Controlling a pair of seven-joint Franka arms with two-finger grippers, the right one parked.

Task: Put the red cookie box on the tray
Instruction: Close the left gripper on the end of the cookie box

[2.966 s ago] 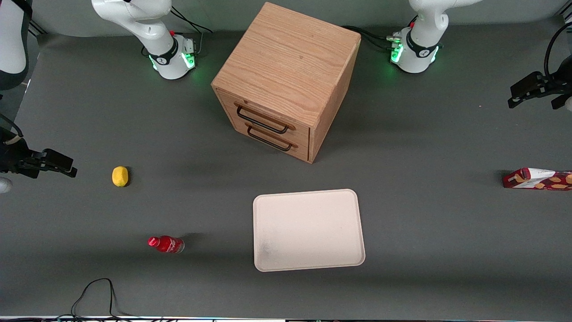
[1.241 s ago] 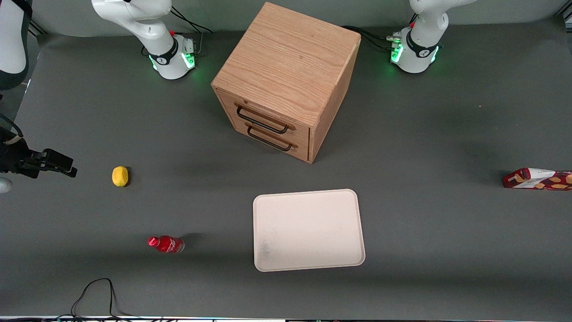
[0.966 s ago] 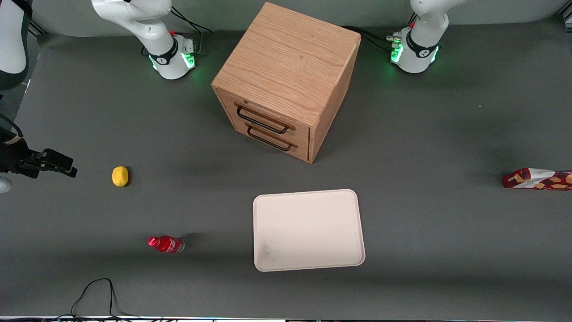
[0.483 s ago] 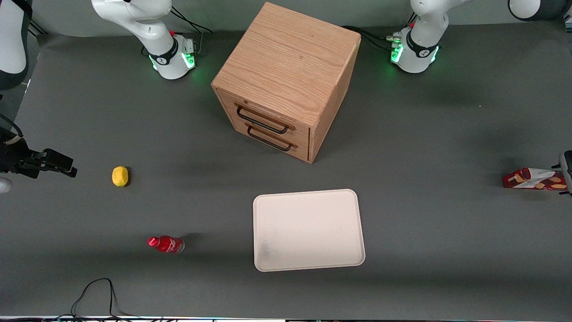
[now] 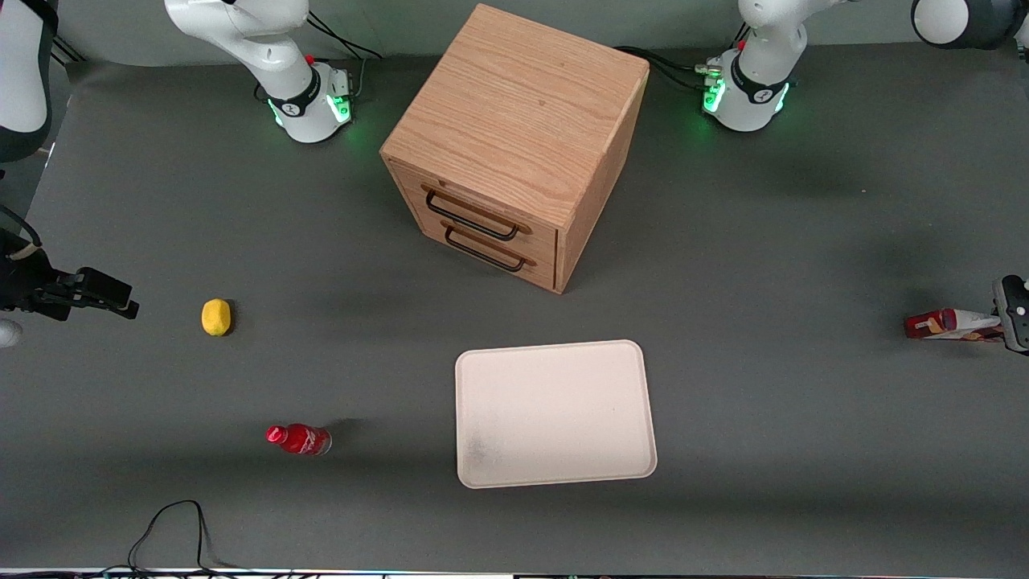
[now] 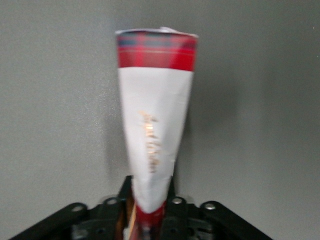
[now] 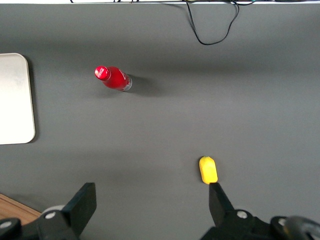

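Note:
The red cookie box [image 5: 949, 325] lies on the grey table at the working arm's end, its dark red end pointing toward the tray. My left gripper [image 5: 1014, 315] is at the box's other end, at the edge of the front view. In the left wrist view the box [image 6: 156, 115] shows a white-grey face and a red plaid end, and its near end sits between my gripper's [image 6: 147, 210] fingers [image 6: 123, 200], which press on both sides. The cream-white tray [image 5: 555, 474] lies flat and bare nearer the front camera than the cabinet.
A wooden two-drawer cabinet [image 5: 514, 145] stands in the middle of the table. A yellow lemon [image 5: 215, 316] and a small red bottle [image 5: 299, 439] lie toward the parked arm's end. A black cable [image 5: 173, 531] loops at the table's front edge.
My left gripper came down from above the table's end onto the box's end. The box now shows a narrower profile than before.

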